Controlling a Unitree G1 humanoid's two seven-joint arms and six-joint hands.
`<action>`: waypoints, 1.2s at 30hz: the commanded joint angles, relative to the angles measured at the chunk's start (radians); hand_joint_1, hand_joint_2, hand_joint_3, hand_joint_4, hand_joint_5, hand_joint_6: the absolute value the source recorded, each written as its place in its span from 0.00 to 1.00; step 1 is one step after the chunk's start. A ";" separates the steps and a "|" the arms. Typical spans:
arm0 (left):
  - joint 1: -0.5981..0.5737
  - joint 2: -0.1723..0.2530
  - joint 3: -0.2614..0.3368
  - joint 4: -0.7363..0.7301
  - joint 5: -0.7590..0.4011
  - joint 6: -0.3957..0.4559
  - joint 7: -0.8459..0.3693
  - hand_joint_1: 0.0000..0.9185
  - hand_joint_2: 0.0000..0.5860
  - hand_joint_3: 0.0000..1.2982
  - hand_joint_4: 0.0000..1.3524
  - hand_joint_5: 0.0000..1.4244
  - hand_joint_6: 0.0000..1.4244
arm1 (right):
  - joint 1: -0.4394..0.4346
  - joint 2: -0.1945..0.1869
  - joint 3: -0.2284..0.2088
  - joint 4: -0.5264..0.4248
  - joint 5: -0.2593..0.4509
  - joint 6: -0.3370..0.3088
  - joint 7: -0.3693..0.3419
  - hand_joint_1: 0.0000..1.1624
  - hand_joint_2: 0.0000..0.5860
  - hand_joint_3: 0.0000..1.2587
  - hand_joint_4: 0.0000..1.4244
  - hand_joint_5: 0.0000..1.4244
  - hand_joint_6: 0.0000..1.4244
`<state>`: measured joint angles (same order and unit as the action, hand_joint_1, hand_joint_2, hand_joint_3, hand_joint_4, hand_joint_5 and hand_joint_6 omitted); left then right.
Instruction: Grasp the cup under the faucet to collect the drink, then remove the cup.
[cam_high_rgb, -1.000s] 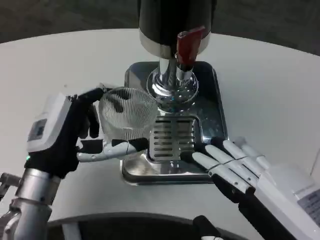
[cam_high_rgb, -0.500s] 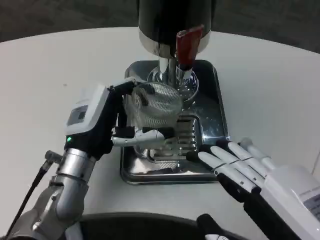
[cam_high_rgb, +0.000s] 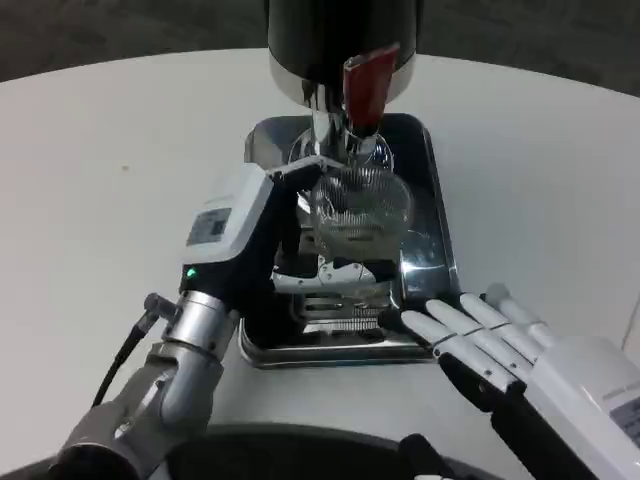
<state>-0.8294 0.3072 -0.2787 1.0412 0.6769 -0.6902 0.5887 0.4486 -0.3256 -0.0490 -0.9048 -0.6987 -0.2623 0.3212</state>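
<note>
Head view, left hand (cam_high_rgb: 262, 240) holding cup (cam_high_rgb: 360, 205) upright under faucet (cam_high_rgb: 364, 85)

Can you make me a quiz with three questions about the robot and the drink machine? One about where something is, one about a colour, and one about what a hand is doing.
1. Where is the cup?
A. under the faucet
B. on the bare table
C. beside the right hand

2. What colour is the faucet handle?
A. blue
B. red
C. green

3. What is the right hand doing?
A. holding the cup
B. pressing the handle
C. lying open by the tray, holding nothing

Answers:
1 A, the cup sits just below the handle, over the tray.
2 B, it is plainly red.
3 C, its fingers are spread; the left hand holds the cup.
</note>
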 joint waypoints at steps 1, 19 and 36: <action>-0.015 0.001 -0.038 0.029 0.013 0.000 0.019 0.69 0.00 0.72 0.77 0.82 0.92 | 0.008 -0.001 -0.004 0.007 -0.004 -0.014 -0.014 0.25 0.80 0.11 0.06 0.04 0.00; 0.010 0.017 -0.075 0.029 -0.010 0.022 0.060 0.33 0.10 0.31 0.29 0.48 0.45 | 0.003 0.008 0.001 0.006 -0.008 0.013 -0.005 0.25 0.80 0.11 0.07 0.04 0.00; 0.086 0.046 -0.025 -0.055 -0.086 -0.001 0.020 0.02 0.00 0.13 0.16 0.36 0.25 | -0.006 0.010 0.013 0.003 -0.015 0.036 -0.003 0.25 0.80 0.12 0.07 0.05 0.00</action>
<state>-0.7830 0.3392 -0.3227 1.0145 0.6188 -0.6689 0.6334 0.4365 -0.3214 -0.0360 -0.9016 -0.7124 -0.2306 0.3211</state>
